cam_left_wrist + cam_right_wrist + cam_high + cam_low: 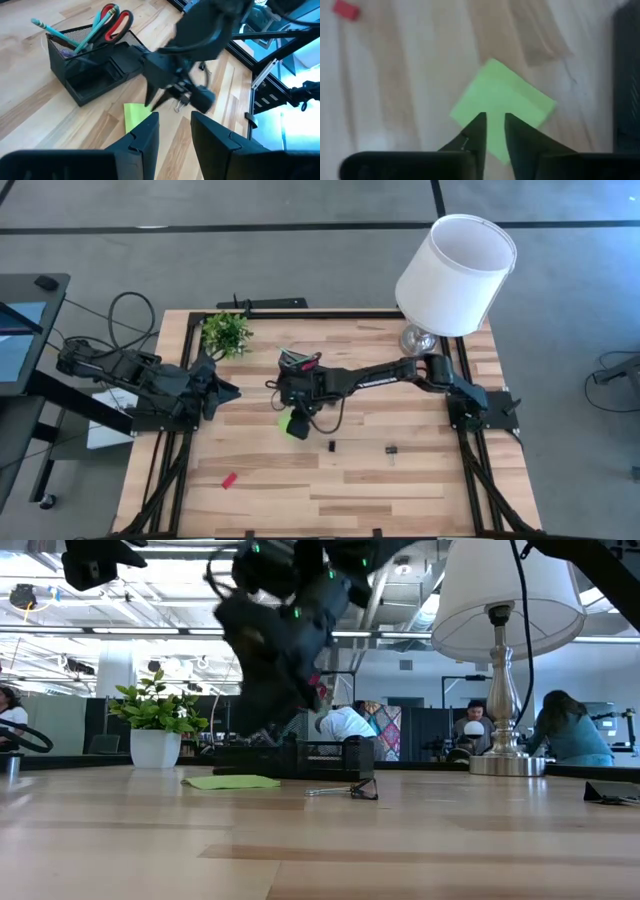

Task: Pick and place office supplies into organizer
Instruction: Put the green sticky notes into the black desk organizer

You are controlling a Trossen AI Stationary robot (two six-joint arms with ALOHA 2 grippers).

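Note:
The lime-green sticky-note pad (297,426) lies flat on the table, seen in the right wrist view (502,107) and the low view (232,781). My right gripper (494,125) hovers just above it, pointing down, its fingers open by a narrow gap and touching nothing. The black organizer (298,365) (95,65) stands just beyond the pad and holds teal pens and the red-handled scissors (117,20). Two black clips (332,446) (391,450) and a red eraser (229,480) lie loose on the table. My left gripper (228,391) waits open at the table's left.
A potted plant (227,332) stands at the far left corner and a white-shaded lamp (455,275) at the far right. The near half of the table has room around the clips and the eraser. People sit in the room beyond the table.

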